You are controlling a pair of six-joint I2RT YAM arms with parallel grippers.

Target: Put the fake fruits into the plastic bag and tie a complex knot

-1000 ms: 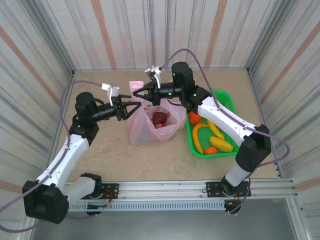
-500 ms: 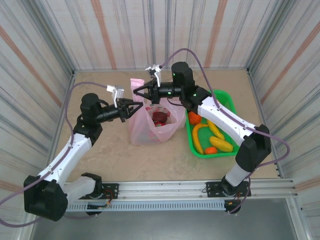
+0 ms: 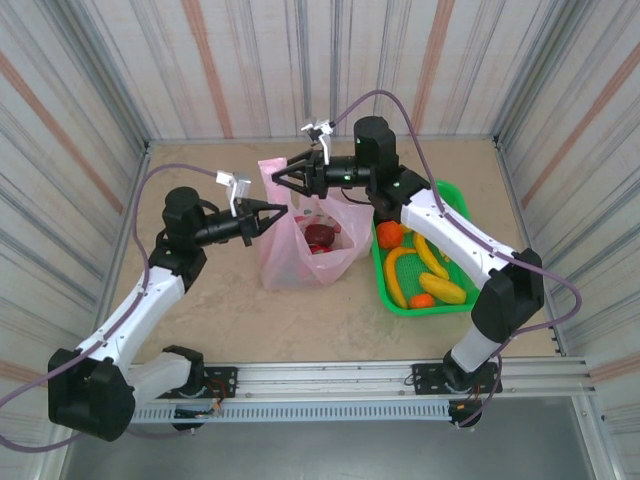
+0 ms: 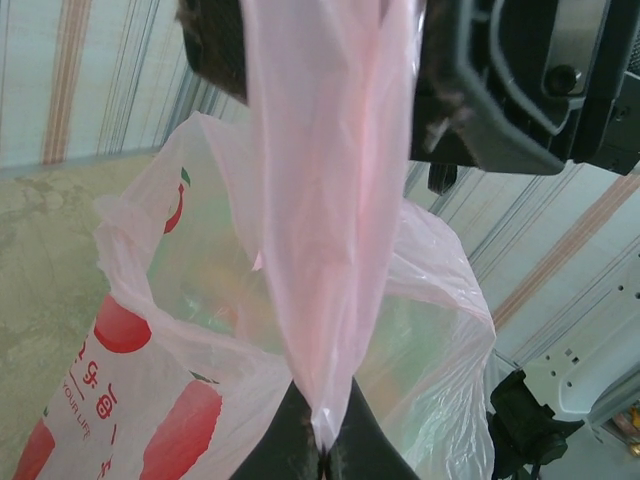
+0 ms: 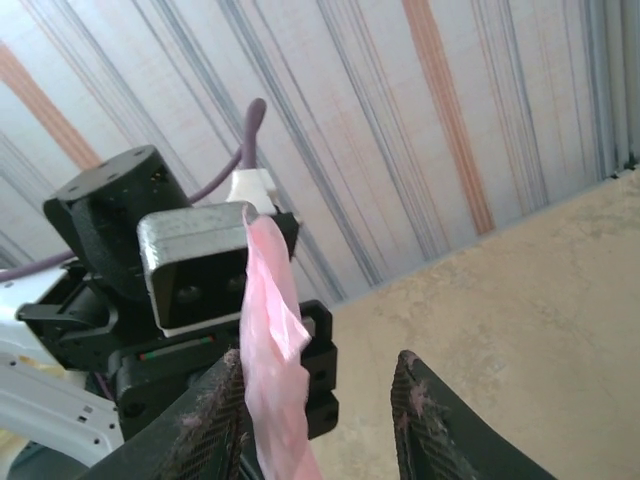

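**Top external.** The left gripper (image 3: 280,212) reaches in from the side with its forearm near level. Its fingers are pressed to a point at the upper rim of the plastic bag (image 3: 300,262). The right gripper (image 3: 283,176) comes across from the far side, its arm stretched above the green basket (image 3: 455,198). Its fingers stand in a V, just above and beyond the left tips. The bag hangs below both sets of tips, mouth open. As for the fake fruits (image 3: 440,288), bananas and oranges lie in the basket, well apart from either set of fingers, and a red one sits inside the bag. Most likely one handle of the bag is being passed between the grippers for the knot.

**Left wrist.** The handle (image 4: 320,200), a thin pink strip, is pinched between the closed fingertips. It runs taut away from them toward the right gripper's body. The bag mouth opens behind the strip on both sides. No knot is visible. A pinch on the narrow end should give a firm pull.

**Right wrist.** The fingers (image 5: 225,425) are spread. The strip lies against the inner face of one finger and the other stands clear of it, so nothing is clamped. The left gripper's camera head faces back from just beyond the tips. This looks like a handover, with the hold now on the left.
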